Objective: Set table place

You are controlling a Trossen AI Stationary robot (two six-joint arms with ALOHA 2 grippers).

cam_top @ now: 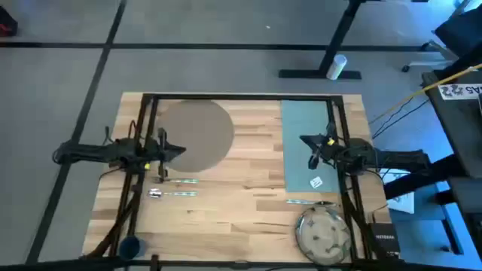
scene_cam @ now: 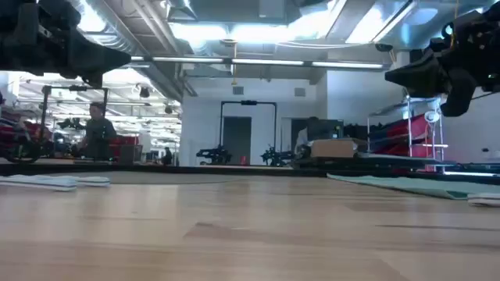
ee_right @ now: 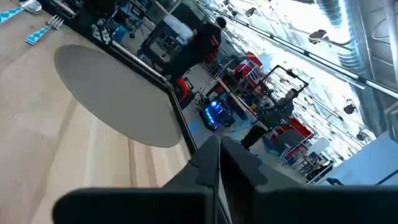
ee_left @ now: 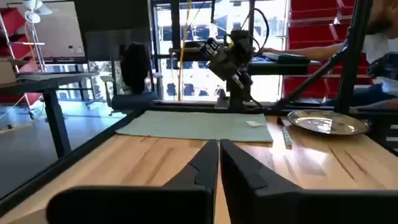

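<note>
High view, placemat (cam_top: 197, 134) at table (cam_top: 241, 203) far edge, middle bare

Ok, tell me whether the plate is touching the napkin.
Apart. In the high view the plate sits near the table's front right corner, and bare wood and a utensil show between it and the teal napkin.

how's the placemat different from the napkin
The placemat is round and grey-brown; the napkin is rectangular and teal. The placemat lies on the left half of the table, by the left end effector; the napkin lies on the right half, under the right end effector. Both lie flat at the far edge.
</note>
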